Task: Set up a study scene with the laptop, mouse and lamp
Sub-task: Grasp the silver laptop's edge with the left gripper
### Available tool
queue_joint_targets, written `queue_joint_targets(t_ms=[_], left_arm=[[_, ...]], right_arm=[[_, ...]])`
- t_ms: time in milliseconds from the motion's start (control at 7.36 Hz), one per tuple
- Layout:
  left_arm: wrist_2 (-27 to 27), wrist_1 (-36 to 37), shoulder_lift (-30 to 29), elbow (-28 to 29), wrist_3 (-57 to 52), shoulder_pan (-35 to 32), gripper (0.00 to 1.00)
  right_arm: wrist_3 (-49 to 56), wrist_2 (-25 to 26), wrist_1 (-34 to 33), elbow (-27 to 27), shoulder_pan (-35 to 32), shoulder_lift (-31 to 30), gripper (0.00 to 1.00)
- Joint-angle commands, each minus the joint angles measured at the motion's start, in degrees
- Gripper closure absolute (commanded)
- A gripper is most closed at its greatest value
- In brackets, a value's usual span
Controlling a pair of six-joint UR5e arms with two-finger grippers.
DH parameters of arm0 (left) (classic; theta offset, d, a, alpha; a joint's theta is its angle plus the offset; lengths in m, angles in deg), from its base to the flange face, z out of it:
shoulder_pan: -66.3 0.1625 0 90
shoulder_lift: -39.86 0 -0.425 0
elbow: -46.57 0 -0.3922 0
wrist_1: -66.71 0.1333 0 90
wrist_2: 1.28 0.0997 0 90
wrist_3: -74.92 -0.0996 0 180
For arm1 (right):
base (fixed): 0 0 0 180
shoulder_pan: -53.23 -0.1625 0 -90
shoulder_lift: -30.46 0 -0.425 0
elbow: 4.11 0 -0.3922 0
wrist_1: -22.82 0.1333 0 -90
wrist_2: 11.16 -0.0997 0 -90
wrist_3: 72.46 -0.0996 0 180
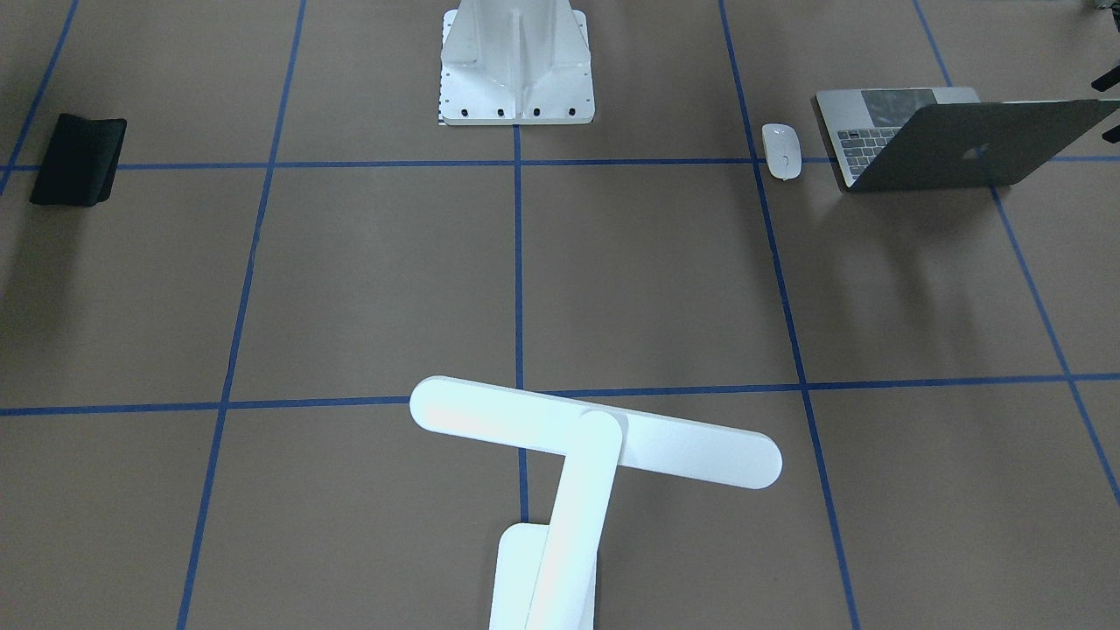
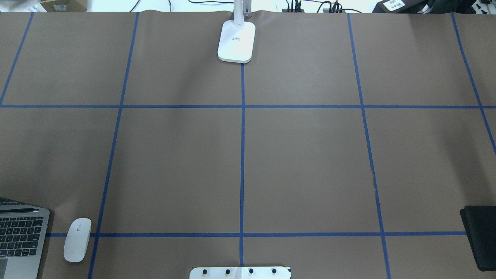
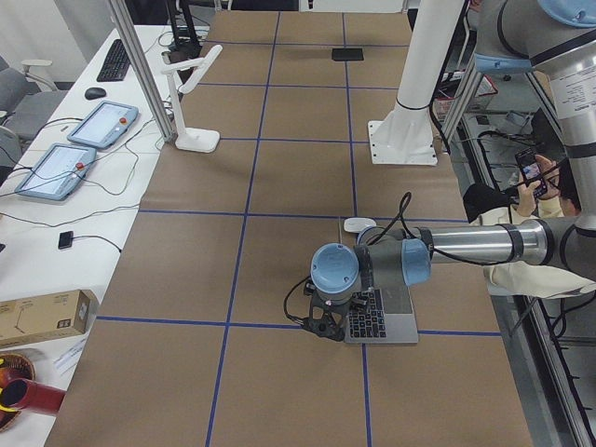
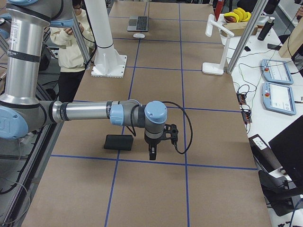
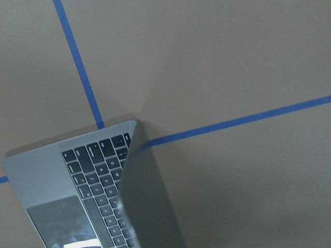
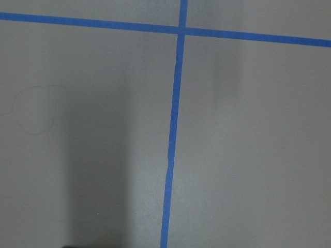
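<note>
The laptop (image 1: 954,144) is parked open on the left arm's side of the pedestal (image 1: 516,70), lid tilted back. The mouse (image 1: 781,150) is laid just beside it on the pedestal side, not touching. The lamp (image 1: 595,437) is stood well away from the pedestal, straight across from it at the far edge of the table (image 1: 367,280).

The left hand (image 3: 329,331) is hung just off the laptop's outer edge. It's open, not clenched. Whether the right hand (image 4: 152,152), held low next to the black mat (image 1: 79,159) on the pedestal's other side, is released or clenched can't be told from this far out.

Best guess, the laptop is what gets shifted next. The slim metal base should be gripped or nudged, not the thin lid, since the hinge would likely just fold. Smooth aluminium on brown paper can be expected to slide easily, so slow moves are advised. The glossy oval mouse looks easily knocked, and the lamp's long round-ended bar head looks a bit top-heavy.
</note>
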Motion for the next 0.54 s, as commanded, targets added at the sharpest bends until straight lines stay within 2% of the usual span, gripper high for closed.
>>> queue_joint_targets(t_ms=[0, 136, 408], left_arm=[[-2.06, -6.78, -0.18, 0.29, 9.58, 4.34, 0.01], [-2.15, -10.23, -0.18, 0.55, 13.72, 5.77, 0.01], [-2.24, -11.57, -0.09, 0.47, 14.91, 7.80, 0.00]], right_arm=[[-0.01, -0.40, 0.00, 0.10, 0.00, 0.01, 0.00], [-0.01, -0.32, 0.00, 0.10, 0.00, 0.01, 0.00], [-0.01, -0.40, 0.00, 0.10, 0.00, 0.01, 0.00]])
